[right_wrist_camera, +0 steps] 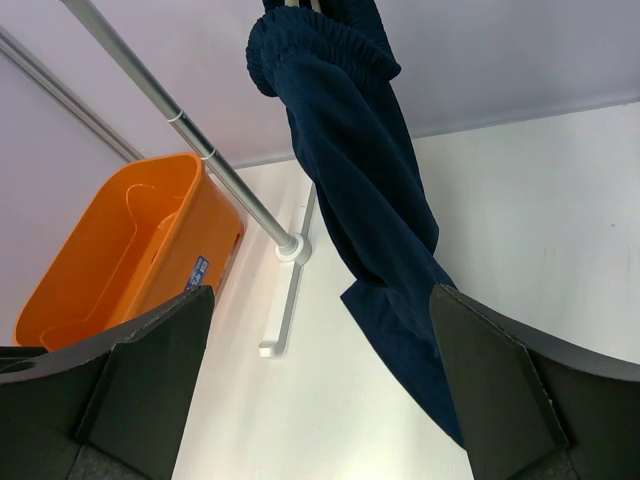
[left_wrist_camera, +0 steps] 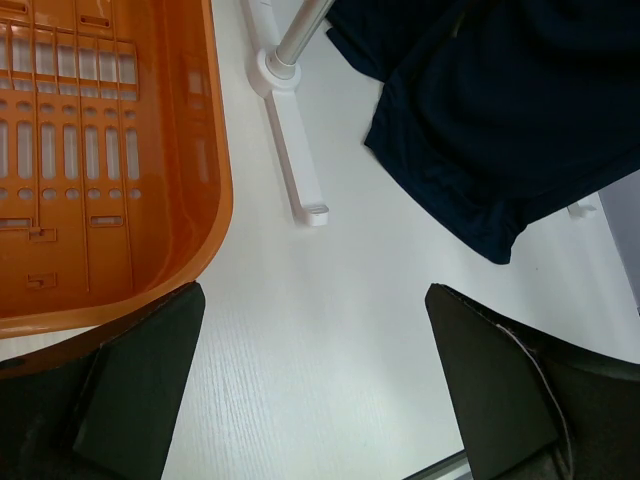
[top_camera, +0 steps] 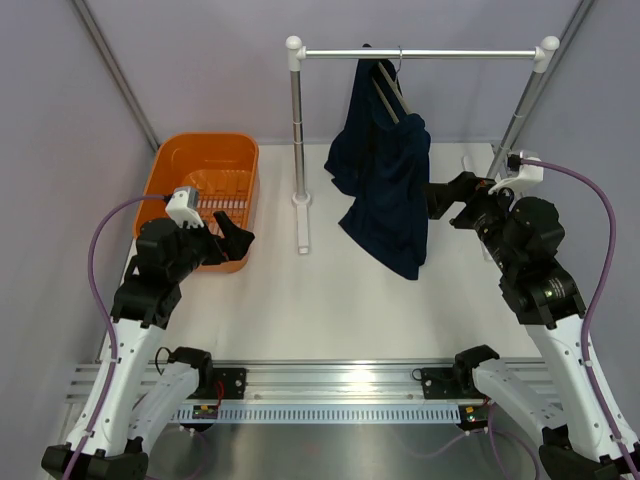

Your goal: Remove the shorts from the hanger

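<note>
the shorts (top_camera: pixel 385 190) are draped over the grey hanger (top_camera: pixel 387 92), hung on the rail (top_camera: pixel 420 53). the right gripper (top_camera: pixel 445 203) is held open beside them, likely for a grasp; the left gripper (top_camera: pixel 238 240) is held open near the orange basket (top_camera: pixel 205 137).

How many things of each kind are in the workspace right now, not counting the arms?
Shorts: 1
Hanger: 1
Clothes rail: 1
Orange basket: 1
Total: 4

Overhead camera looks down; both wrist cameras share shorts (top_camera: pixel 385 190) and basket (top_camera: pixel 205 140).
</note>
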Controlling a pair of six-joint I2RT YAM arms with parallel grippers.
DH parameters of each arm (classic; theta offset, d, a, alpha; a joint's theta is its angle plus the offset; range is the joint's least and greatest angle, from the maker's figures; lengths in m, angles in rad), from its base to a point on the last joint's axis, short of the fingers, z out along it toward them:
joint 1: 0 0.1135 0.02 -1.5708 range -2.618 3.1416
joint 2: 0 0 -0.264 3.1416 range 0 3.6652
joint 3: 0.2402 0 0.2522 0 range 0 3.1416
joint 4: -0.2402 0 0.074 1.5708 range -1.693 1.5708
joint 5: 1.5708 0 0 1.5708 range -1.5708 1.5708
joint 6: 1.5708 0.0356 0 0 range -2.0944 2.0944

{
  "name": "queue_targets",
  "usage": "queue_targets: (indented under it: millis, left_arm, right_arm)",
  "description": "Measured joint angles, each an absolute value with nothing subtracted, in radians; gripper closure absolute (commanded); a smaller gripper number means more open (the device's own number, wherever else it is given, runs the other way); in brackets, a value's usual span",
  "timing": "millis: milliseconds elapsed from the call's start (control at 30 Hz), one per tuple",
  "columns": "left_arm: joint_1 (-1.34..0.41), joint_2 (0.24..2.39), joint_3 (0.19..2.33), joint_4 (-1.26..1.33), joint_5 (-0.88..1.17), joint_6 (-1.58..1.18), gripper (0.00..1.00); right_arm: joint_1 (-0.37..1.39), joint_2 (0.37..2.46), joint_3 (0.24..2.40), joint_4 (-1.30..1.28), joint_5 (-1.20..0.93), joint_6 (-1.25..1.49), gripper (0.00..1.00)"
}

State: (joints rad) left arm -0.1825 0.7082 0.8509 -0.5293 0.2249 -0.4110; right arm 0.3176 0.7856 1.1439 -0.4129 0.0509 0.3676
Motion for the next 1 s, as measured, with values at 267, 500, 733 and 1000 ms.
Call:
queue_targets:
  millis: [267,500,733,1000]
  left_arm:
    - [-0.183,0.708,0.851,-0.529,0.225,-0.411,0.01]
    - [-0.183,0.708,0.851,-0.529,0.226,-0.411,0.01]
    - [-0.183,0.706,0.851,-0.529,0.226,-0.411,0.01]
    - [-0.183,0.688,0.851,-0.529,0.232,-0.411,0.01]
  right_arm:
    - [0.318,0.830,1.189,-0.444,0.068,0.368,0.01]
    - [0.318,0.911,1.297,-0.477,0.106,0.332,0.00]
    - [0.318,1.132,1.567,-0.472,0.093,0.255,0.05]
    - [0.318,1.386,1.770,-0.472,0.075,0.146,0.09]
